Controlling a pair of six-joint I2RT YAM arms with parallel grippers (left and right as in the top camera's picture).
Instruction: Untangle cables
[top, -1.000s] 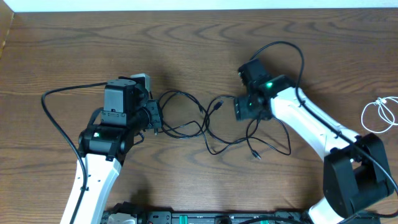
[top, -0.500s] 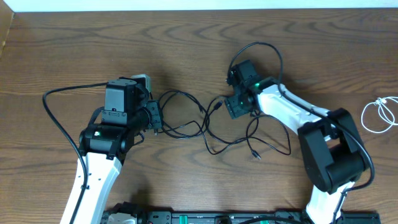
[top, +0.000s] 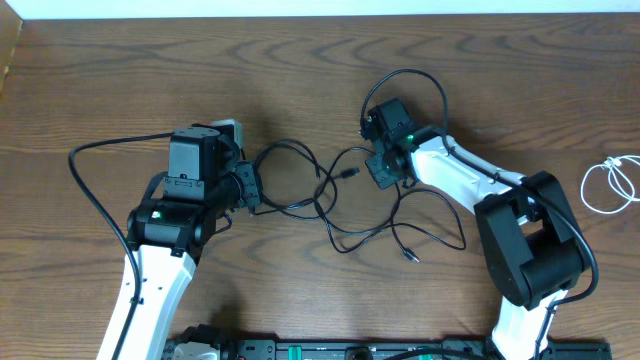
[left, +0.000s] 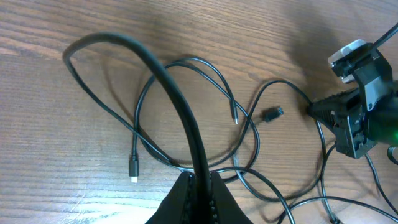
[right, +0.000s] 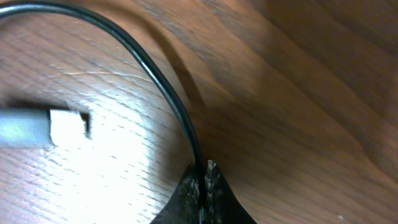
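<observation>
the right gripper (right: 202, 177) has its two fingers pinched together on a thin black cable (right: 163, 87), which leaves the tips and curves up and off to the left over the wood; a blurred pale grey plug end (right: 37, 127) lies just left of that curve. from above, this gripper (top: 375, 165) sits a little right of the middle of the wooden table (top: 150, 60), with the cord running from it toward the centre. the left gripper (left: 199, 186) is also clamped on a black cable (left: 177, 99), which rises from the fingertips in a tall arc and drops back to the wood on the left; whether both grippers hold the same cord cannot be told. in the overhead view the left gripper (top: 250, 190) faces the right one, and the black cables (top: 325, 200) lie between them in loose crossing loops. one small plug (top: 348, 172) rests just beside the right gripper, and another plug (top: 411, 256) lies nearer the front edge. the white cable (top: 586, 188) is coiled by itself at the far right, well apart from the tangle.
</observation>
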